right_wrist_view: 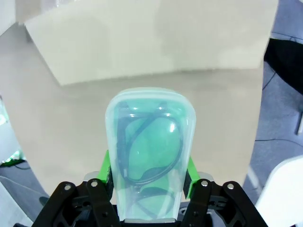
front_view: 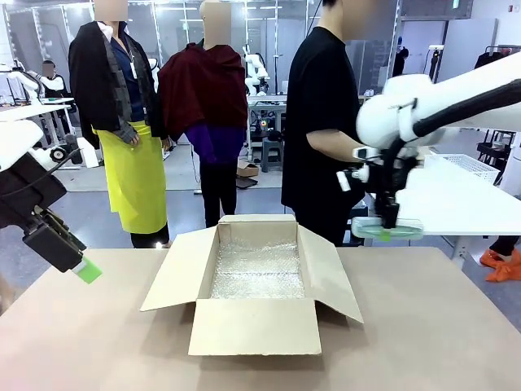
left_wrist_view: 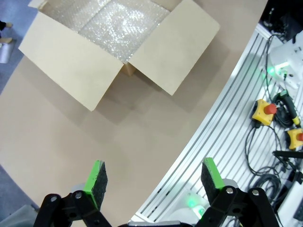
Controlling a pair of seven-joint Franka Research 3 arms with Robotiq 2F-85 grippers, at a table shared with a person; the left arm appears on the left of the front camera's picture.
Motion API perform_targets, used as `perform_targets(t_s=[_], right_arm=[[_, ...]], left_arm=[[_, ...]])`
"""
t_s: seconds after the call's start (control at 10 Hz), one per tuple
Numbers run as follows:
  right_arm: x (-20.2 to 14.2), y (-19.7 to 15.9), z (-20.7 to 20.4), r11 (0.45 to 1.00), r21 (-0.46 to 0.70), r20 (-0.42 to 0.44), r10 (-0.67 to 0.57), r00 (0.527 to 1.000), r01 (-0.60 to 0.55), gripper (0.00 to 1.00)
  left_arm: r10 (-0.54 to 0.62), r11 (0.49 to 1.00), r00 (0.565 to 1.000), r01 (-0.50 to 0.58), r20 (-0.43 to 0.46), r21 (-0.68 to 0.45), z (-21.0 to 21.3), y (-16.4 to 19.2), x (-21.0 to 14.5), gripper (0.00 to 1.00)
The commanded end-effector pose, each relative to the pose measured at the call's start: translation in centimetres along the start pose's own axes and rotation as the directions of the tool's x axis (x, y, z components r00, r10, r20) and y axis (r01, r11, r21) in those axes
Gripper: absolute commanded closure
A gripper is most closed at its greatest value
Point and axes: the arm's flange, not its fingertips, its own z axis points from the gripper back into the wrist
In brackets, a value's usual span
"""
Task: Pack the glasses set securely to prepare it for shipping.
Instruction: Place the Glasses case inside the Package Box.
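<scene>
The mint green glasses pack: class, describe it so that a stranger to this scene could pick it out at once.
Find the open cardboard box on the table, then look right to the right gripper hanging in the air. Clamped flat in it is the mint green glasses pack: translucent, round-ended, with dark frames visible inside, unlike the gripper's solid green pads.

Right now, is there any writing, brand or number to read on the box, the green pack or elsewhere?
None can be read.
The cardboard box shows plain flaps.
The mint green pack, held in the right gripper, shows no print.
The yellow button box is too small to tell.
</scene>
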Motion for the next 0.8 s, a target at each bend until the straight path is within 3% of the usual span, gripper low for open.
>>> perform_targets(t_s=[0.0,0.3,0.7], right_arm=[[7.2,-0.4,0.7,1.000,-0.006,-0.066,0.015,0.998,-0.015,0.68],[17.2,1.1,-0.7,0.995,-0.004,-0.074,0.099,0.992,-0.099,0.68],[25.2,0.6,-4.3,0.980,-0.014,-0.016,0.200,0.980,-0.200,0.68]], left_arm=[[-0.015,1.000,1.000,0.015,0.012,-0.007,0.1,0.1,0.0,0.00],[-0.015,1.000,1.000,0.015,0.012,-0.007,0.1,0.1,0.0,0.00],[-0.015,1.000,1.000,0.015,0.012,-0.007,0.1,0.1,0.0,0.00]])
